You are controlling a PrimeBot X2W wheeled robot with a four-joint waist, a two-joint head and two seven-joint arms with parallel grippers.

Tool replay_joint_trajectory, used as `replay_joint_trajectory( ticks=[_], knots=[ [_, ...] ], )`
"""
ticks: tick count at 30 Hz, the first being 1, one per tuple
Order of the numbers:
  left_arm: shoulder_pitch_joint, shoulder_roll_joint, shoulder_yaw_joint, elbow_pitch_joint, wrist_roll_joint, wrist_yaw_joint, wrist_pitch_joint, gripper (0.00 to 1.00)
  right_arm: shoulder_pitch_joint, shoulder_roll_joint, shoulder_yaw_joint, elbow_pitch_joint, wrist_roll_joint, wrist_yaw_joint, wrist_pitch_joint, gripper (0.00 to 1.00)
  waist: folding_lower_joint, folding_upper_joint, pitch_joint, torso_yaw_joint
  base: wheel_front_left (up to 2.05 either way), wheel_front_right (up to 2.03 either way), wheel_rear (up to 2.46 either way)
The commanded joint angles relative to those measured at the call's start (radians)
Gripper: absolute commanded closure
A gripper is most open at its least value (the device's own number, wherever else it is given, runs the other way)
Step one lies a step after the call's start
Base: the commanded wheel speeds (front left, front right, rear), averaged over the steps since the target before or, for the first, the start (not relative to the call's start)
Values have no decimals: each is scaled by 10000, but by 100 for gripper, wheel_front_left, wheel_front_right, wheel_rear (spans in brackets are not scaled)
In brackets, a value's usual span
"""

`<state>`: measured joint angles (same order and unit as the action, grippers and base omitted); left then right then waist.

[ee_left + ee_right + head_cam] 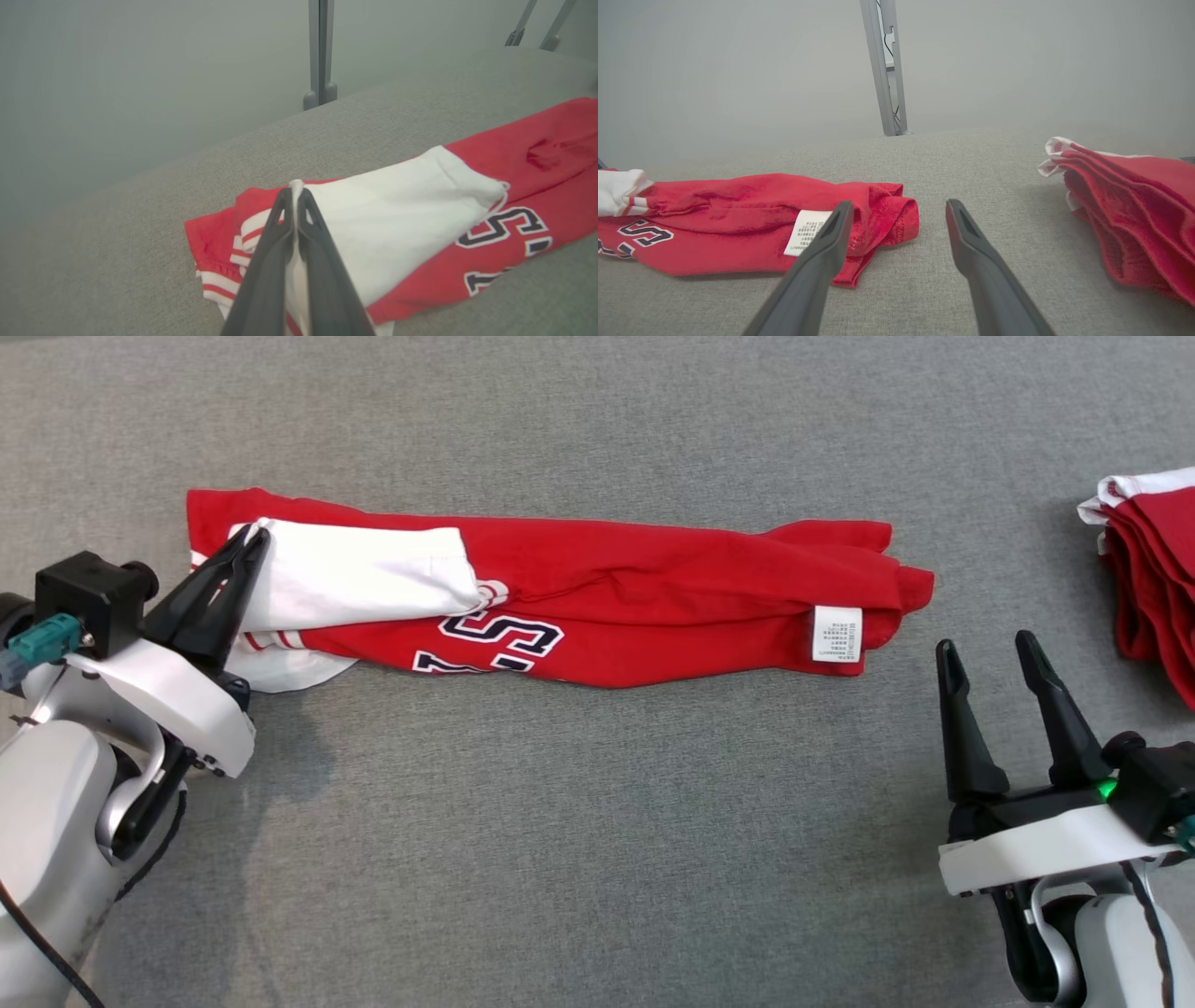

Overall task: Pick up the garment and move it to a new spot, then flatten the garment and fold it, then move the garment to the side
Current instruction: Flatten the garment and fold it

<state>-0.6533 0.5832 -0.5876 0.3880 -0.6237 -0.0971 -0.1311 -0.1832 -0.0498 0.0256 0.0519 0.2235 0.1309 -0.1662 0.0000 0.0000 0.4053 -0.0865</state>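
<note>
Right, the surface first. Grey fabric surface [560, 821], with open cloth on the near side of both grippers and a bare strip beyond the garment [653, 569]. In the left wrist view its far edge runs past the left gripper's tips, with a metal post [320, 51] standing behind that edge.

Count:
- two grippers
- one garment laid out, red with white trim and dark lettering
- one white sleeve [355, 574] folded across it
- one care label [836, 633]
- one stack of folded red-and-white pieces [1153, 551]; I cannot count its layers

Left gripper [250, 537]: fingers pressed together, with the outer edge of the white sleeve pinched between the tips. The garment lies as a long, loosely folded band, running from those tips toward the right gripper.

Right gripper [985, 644]: fingers spread apart, nothing between them, hanging above bare cloth. The hem end of the garment lies just ahead of its left finger and to that side. The red folded end is the nearest part, and there is no contact. The stack sits off to its other side, well apart from the garment, with open surface between the two.
</note>
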Motion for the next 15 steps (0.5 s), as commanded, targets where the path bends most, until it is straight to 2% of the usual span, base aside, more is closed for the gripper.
replay_joint_trajectory(
  ticks=[1,7,15],
  knots=[
    [137,37,42,-84,-14,79,-38,100,68,-24,-11,24,-80,-3,95,0,0,0,-35,64,0,0,0],
    [301,-30,-32,-629,-34,298,39,100,-123,-27,300,499,-459,-3,628,0,0,0,4,357,0,0,0],
    [166,-31,-76,-884,-5,396,-18,100,-1239,-29,682,1774,-459,-3,488,0,0,0,209,589,0,0,0]
  ],
)
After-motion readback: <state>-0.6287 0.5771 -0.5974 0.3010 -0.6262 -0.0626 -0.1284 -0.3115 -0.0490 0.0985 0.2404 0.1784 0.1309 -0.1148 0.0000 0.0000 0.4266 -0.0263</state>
